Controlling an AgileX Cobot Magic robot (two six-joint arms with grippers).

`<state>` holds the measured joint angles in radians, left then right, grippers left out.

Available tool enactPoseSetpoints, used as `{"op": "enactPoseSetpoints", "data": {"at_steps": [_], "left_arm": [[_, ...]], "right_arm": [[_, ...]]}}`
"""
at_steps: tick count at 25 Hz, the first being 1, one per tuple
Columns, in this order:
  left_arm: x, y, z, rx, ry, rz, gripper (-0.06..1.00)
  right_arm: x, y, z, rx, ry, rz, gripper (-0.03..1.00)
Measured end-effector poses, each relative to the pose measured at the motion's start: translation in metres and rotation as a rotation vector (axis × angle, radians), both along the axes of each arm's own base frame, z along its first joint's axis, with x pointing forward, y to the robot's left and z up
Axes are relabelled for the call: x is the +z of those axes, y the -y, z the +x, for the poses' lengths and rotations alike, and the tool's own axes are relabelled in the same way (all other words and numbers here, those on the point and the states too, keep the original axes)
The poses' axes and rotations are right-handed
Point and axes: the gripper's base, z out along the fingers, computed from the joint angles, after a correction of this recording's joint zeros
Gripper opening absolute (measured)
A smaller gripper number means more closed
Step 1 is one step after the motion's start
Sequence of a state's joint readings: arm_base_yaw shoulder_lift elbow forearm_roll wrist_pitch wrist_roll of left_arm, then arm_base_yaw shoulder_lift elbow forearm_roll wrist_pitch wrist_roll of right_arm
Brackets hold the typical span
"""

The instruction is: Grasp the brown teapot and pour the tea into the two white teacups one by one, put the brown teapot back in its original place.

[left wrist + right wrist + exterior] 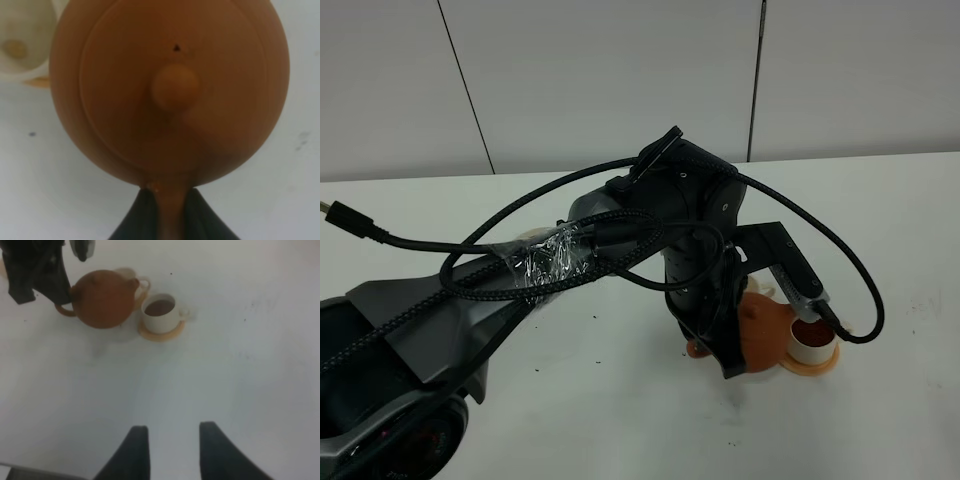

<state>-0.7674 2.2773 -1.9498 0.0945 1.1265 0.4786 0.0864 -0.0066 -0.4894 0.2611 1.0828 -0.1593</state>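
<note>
Nearest, the right gripper is seen idle, its jaws released and empty. Farther on, a small cream-white teacup on a flat orange coaster is already filled with dark tea. Just beside it, the round terracotta-brown clay teapot is gripped by its loop handle in the clenched jaws of the left gripper. The second white teacup beyond looks almost empty; the pot should be centred over it and tipped slowly.
</note>
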Motion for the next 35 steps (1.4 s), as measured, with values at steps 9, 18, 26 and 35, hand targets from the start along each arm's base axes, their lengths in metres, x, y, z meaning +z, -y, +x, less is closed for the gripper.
{"op": "enactPoseSetpoints", "data": {"at_steps": [9,18,26,35], "left_arm": [[0.040,-0.031,0.019,-0.009,0.094,-0.020,0.17],[0.040,-0.078,0.058,-0.040,0.143,-0.005,0.17],[0.044,-0.086,0.077,-0.159,0.287,-0.006,0.17],[0.027,-0.084,0.093,-0.436,0.408,0.162,0.17]], "right_arm": [[0.000,0.000,0.000,0.000,0.000,0.000,0.24],[0.000,0.000,0.000,0.000,0.000,0.000,0.24],[0.000,0.000,0.000,0.000,0.000,0.000,0.24],[0.000,0.000,0.000,0.000,0.000,0.000,0.24]]}}
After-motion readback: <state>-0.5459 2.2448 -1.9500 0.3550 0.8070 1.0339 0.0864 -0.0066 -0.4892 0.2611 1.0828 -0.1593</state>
